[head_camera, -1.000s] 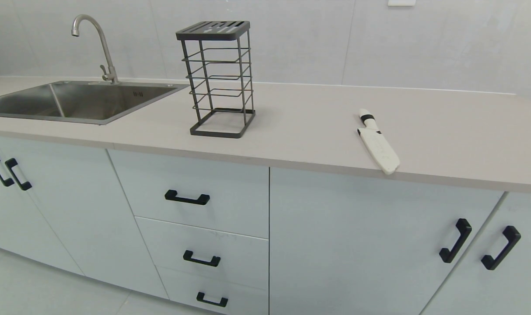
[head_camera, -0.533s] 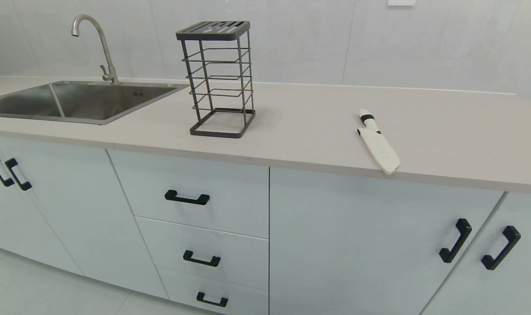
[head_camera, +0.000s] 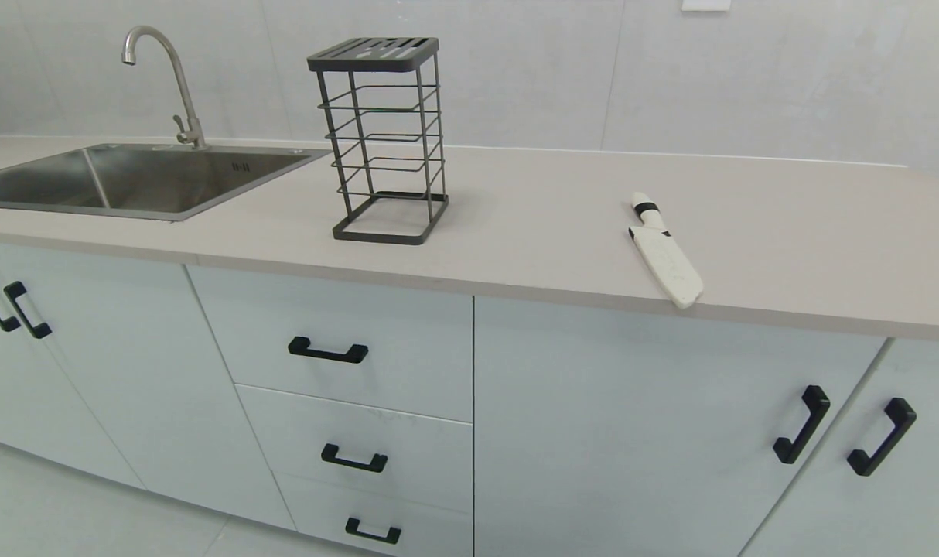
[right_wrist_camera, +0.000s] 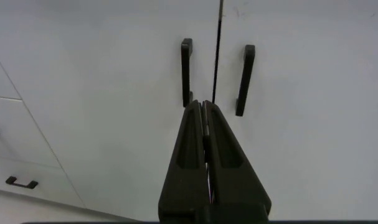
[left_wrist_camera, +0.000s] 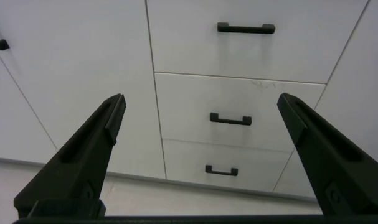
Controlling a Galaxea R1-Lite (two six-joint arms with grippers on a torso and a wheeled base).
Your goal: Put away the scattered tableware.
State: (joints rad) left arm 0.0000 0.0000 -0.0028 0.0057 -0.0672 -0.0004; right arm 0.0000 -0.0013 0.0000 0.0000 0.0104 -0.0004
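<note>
No readable text anywhere tbh. Faint specks on white knife cover, way too small to make out.

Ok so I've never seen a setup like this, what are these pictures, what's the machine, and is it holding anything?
It's a two-armed robot on wheels. The wide picture is from its head camera: a countertop with a sink, a faucet, an upright black wire knife rack and a white knife lying by the front edge. The other two are from cameras on its wrists. The left gripper, fingers wide apart, faces the drawers; the right gripper, fingers pressed together, faces two cabinet door handles. Neither holds anything.
</note>
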